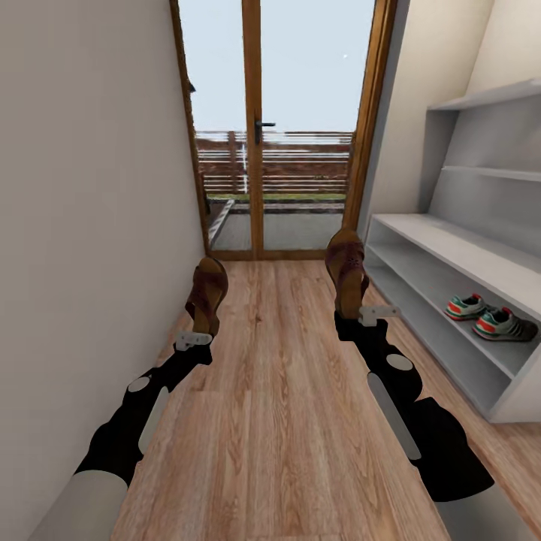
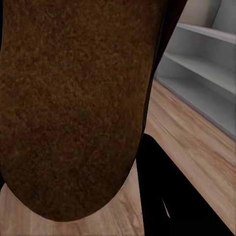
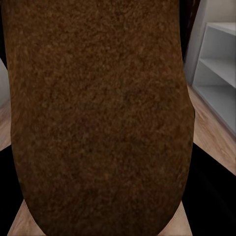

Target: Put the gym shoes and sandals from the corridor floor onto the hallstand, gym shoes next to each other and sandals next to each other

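hallstand point(image 1: 451, 255): pale grey, the landmark. corridor floor point(image 1: 278, 406): wood plank, beside it. gym shoes point(image 1: 492, 317): both side by side on its lower shelf. sandals: one upright in my left fingers point(image 1: 199, 324), well out from the hallstand; one in my right fingers point(image 1: 357, 304), nearer it. step: carrying sandals over. next, i judge: lay both together on a shelf.

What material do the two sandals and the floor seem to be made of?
The sandal in the left gripper and the sandal in the right gripper look like matte brown leather; the soles look grainy, perhaps suede. The floor looks like light wood planks with visible grain.
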